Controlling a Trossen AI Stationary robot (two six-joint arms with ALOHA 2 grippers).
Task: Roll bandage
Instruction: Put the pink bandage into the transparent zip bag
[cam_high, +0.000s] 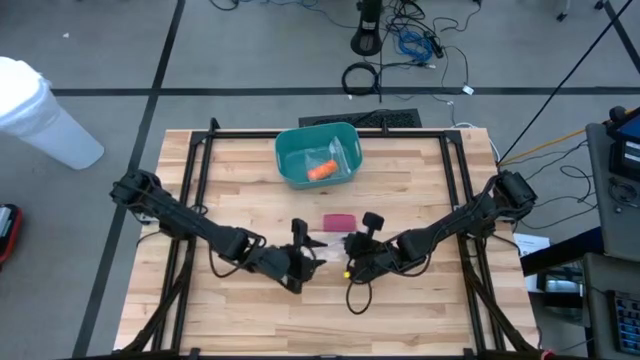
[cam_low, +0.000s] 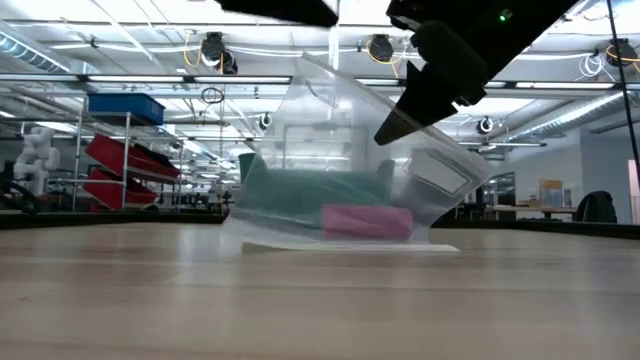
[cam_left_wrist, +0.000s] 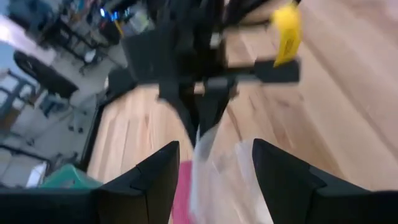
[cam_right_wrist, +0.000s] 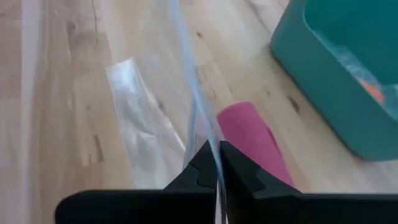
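Observation:
A pink rolled bandage (cam_high: 339, 221) lies on the wooden table near its middle, also seen in the low view (cam_low: 367, 221) and the right wrist view (cam_right_wrist: 252, 140). A clear plastic bag (cam_low: 350, 150) stands over it, its bottom edge (cam_low: 340, 246) on the table. Whether the bandage is inside the bag or behind it, I cannot tell. My right gripper (cam_right_wrist: 217, 165) is shut on the bag. My left gripper (cam_left_wrist: 214, 180) is open just to the bag's left, its fingers on either side of the film (cam_left_wrist: 214, 168). Whether they touch it I cannot tell. My right gripper pinches the bag's thin upper edge (cam_right_wrist: 202, 134) between its two shut fingers. It comes slanting down from the table's right side. The bag hangs below the fingertips (cam_low: 400, 125), tilted, with its bottom resting on the table.
A teal bin (cam_high: 290, 150) stands at the far middle of the table with an orange thing (cam_high: 320, 171) and some clear plastic in it. Black frame rails (cam_high: 195, 190) run along the table's left and right sides. Bare wood lies toward the near edge.

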